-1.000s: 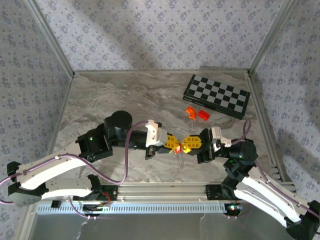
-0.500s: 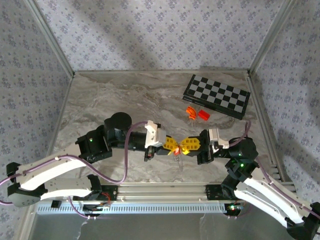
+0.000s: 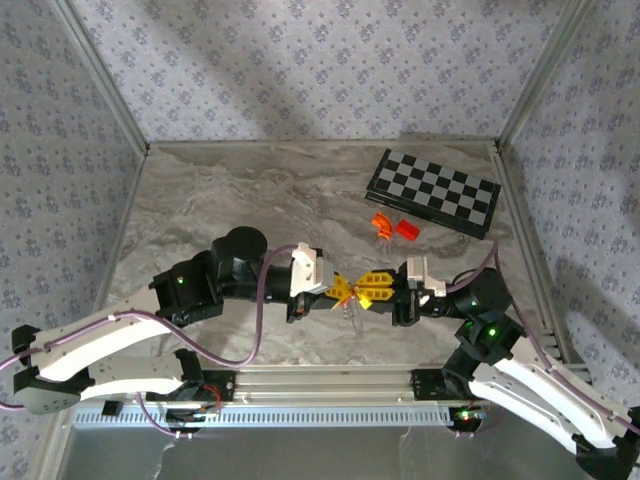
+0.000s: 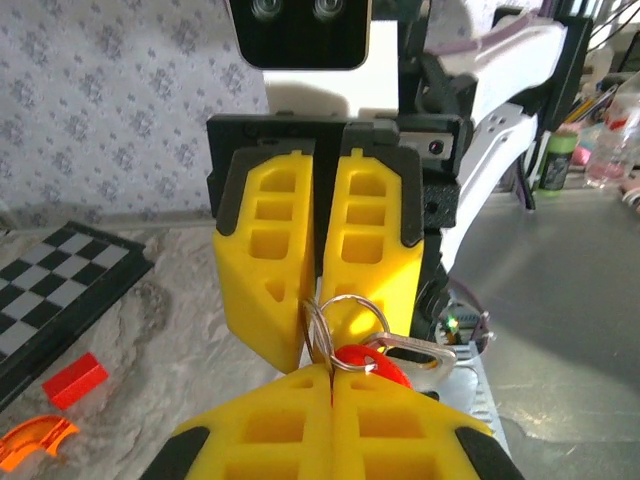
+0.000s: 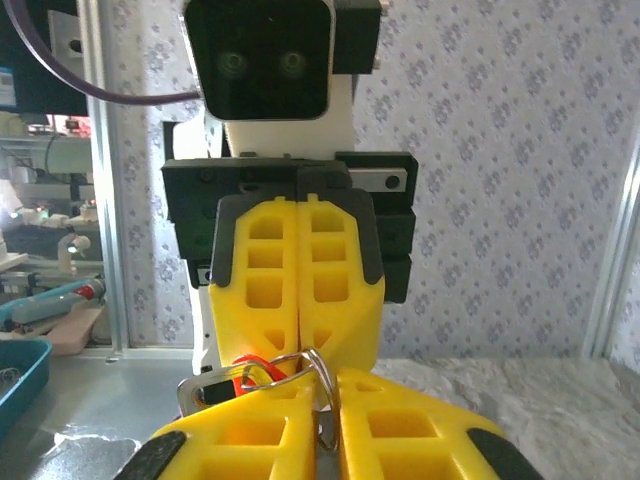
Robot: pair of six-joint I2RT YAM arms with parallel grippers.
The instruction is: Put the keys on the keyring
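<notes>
Near the middle of the desk's (image 3: 250, 190) near edge, the left pincer (image 3: 345, 290) is clenched on the keyring (image 4: 314, 335), with the red-tagged key (image 4: 415, 352) against it. The right pincer (image 3: 372, 290) has its jaws slightly parted around that ring; I cannot tell whether it grips.

Top: set high behind the bases, looking down on the whole table (image 3: 200, 200), far off. Left wrist: close in, facing along own fingers (image 4: 260, 430) at the right gripper (image 4: 322, 320). Right wrist: close in, facing back at the left gripper (image 5: 302, 345). Shared by all: both grippers meeting at the ring (image 4: 352, 300).
</notes>
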